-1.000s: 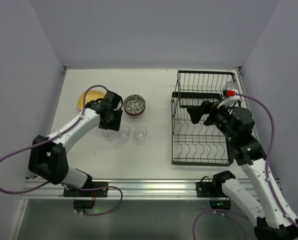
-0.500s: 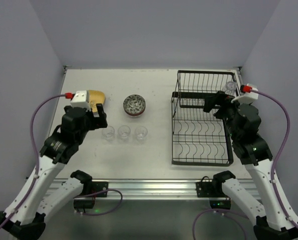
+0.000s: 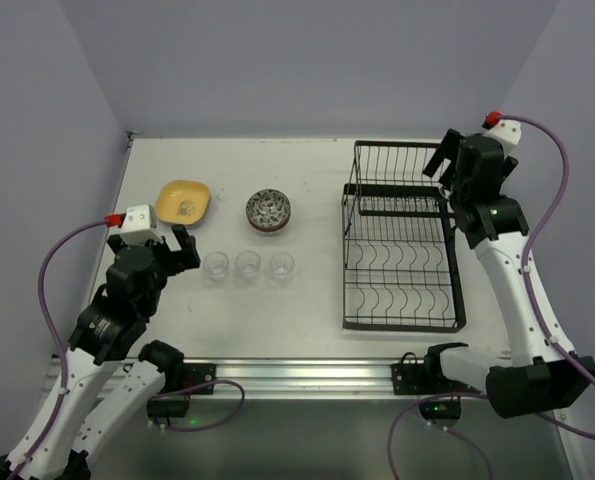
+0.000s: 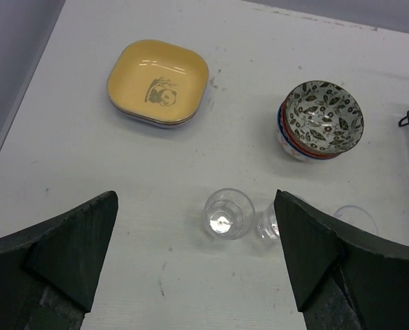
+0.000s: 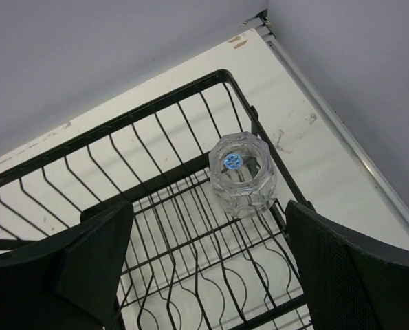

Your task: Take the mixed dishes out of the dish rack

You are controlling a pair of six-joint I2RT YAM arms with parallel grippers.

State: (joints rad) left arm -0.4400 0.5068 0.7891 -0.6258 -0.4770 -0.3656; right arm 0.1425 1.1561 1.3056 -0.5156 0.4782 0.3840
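Surface: white tabletop (image 3: 317, 310), closed in by pale lilac walls (image 3: 307, 60).
Step in hand: judged as reaching for the one clear glass (image 5: 243, 174) left in the dish rack (image 5: 156, 103).
Right gripper (image 5: 211, 213): hovered above the rack's far corner, fingers spread wide, gripping nothing. Glass just ahead, nearer the right finger, touching neither.
Left gripper (image 4: 195, 199): spread, empty. Nearest table glass (image 4: 226, 214) just ahead, yellow plate (image 4: 158, 82) farther ahead to its left, patterned bowl (image 4: 323, 117) farther ahead to its right.
Next move: probably called for lowering until the fingers flanked the glass, closing gently, then lifting clear of the wires.
Count: four glasses, one in the rack and three in a row on the table. One bowl pile and one plate pile, number in each unclear. No other dish seen in the rack.
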